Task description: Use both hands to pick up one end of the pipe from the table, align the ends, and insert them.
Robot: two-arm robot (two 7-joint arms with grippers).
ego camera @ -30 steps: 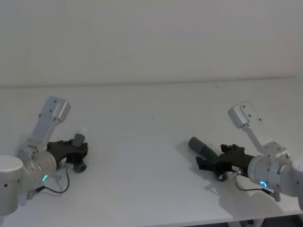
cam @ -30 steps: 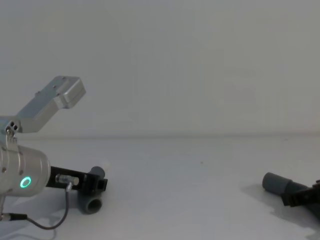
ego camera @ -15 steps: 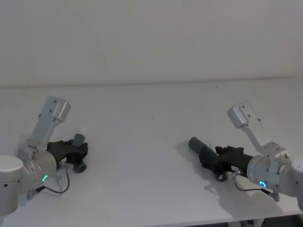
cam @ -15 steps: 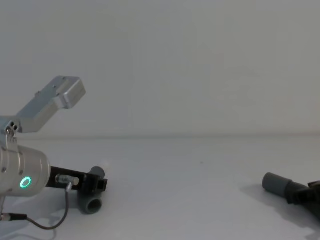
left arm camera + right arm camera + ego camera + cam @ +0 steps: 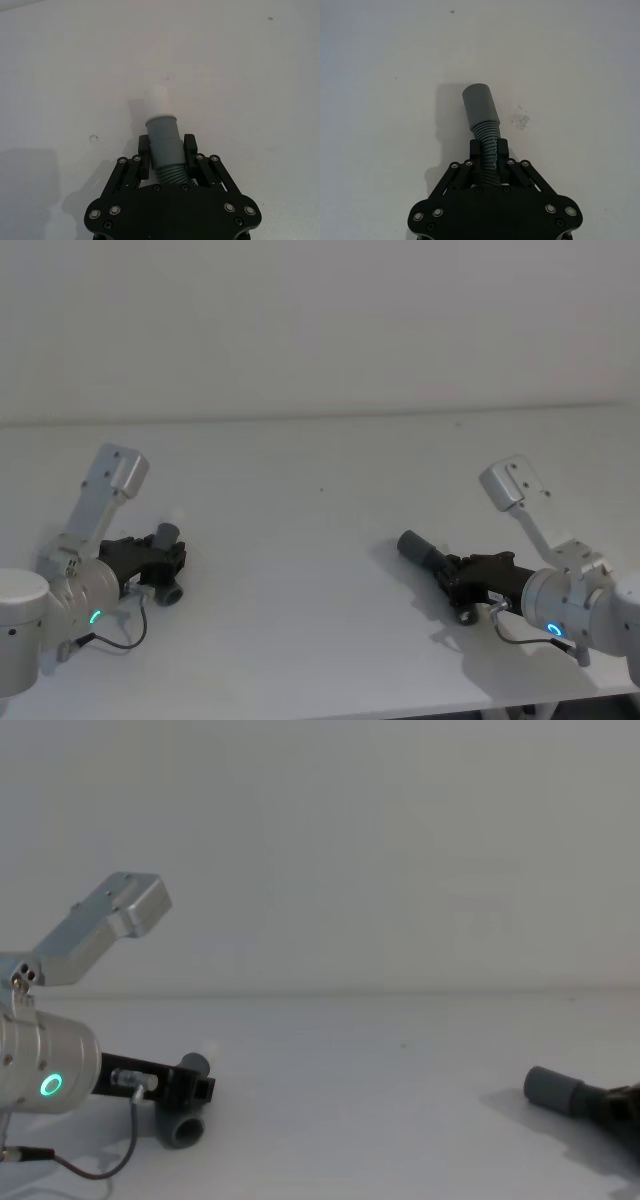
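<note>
On the left side of the white bench [image 5: 300,570], the short bent hose piece [image 5: 163,142] is clamped near the base of its grey cuff by the left tool [image 5: 166,150], with its white tip [image 5: 160,97] pointed away from the wrist. Toward the right side, the longer hose piece [image 5: 487,132] is gripped on its ribbed section by the right tool [image 5: 489,150], just behind the smooth cuff [image 5: 480,106]. That cuff seems to be resting on the bench, though contact is not clearly seen. Both pieces are seen well apart.

I count two grippers of mine, left gripper [image 5: 168,560] and right gripper [image 5: 452,576]; two ribbed hoses, the short bent hose piece [image 5: 166,536] and the straight hose piece [image 5: 420,550]; one white-tipped cuff [image 5: 162,127]; one table [image 5: 300,520].
</note>
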